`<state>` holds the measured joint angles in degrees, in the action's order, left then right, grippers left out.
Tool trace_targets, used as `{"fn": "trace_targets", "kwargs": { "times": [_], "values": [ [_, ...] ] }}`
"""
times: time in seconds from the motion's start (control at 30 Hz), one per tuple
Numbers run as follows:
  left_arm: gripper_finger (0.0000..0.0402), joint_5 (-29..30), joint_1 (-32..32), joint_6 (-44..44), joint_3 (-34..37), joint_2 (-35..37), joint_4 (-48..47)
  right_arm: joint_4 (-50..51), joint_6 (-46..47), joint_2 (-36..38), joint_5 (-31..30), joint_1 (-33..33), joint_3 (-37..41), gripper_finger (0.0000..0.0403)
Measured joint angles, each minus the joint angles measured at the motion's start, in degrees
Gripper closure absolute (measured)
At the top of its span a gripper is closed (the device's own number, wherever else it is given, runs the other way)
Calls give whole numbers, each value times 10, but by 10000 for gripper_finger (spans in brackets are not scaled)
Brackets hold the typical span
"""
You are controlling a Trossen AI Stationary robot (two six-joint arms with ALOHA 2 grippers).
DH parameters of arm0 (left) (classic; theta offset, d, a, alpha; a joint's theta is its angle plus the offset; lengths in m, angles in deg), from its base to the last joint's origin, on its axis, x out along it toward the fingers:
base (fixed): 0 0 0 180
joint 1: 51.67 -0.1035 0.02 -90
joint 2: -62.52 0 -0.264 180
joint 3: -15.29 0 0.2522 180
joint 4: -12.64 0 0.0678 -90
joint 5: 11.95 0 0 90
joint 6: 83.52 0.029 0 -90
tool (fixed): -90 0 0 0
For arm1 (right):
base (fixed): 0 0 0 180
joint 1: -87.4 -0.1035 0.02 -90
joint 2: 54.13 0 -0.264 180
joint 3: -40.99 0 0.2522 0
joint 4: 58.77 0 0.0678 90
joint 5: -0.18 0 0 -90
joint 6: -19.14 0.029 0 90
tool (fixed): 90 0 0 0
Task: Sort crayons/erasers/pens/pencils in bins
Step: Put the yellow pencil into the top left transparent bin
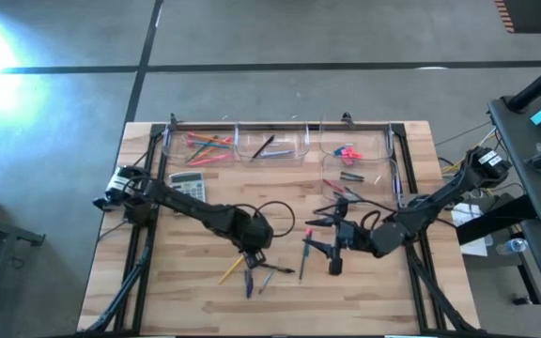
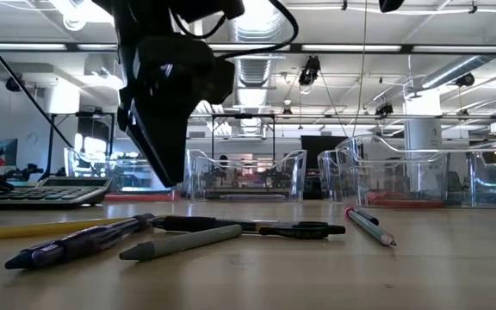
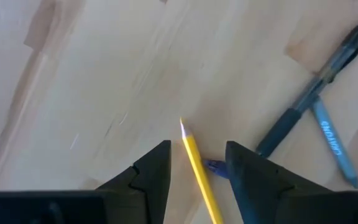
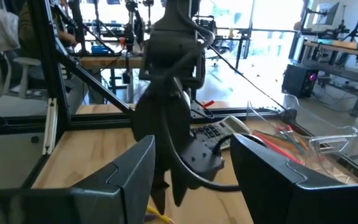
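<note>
My left pincer (image 3: 197, 171) hangs spread astride the yellow pencil (image 3: 199, 171) lying on the worktop (image 3: 92, 74), and closing off-centre could roll it into the pens (image 3: 303, 112) just beside.

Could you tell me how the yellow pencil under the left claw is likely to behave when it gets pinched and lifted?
The yellow pencil looks thin and straight, so probably stiff and light. It lies flat on the bare table, so it may roll if nudged. The left claw straddles it near the tip, so it may tilt when lifted.
</note>
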<state>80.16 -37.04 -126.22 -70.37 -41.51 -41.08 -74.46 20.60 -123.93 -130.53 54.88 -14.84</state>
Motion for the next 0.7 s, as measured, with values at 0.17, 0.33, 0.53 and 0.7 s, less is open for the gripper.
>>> {"fn": "trace_targets", "kwargs": {
  "times": [0.17, 0.33, 0.53, 0.7],
  "values": [
    [263, 0, 0, -1, -3, -24, 7, 0, 0, 0, -12, -9, 0, 202],
    [263, 2, -4, -3, -2, -45, 10, 0, 4, 0, -17, -11, 0, 202],
    [263, 4, -4, -4, -4, -68, 10, 0, 9, 0, -19, -15, 1, 202],
    [277, 9, -4, -4, -6, -89, 6, 0, 11, 0, -20, -15, 1, 202]
  ]
}}
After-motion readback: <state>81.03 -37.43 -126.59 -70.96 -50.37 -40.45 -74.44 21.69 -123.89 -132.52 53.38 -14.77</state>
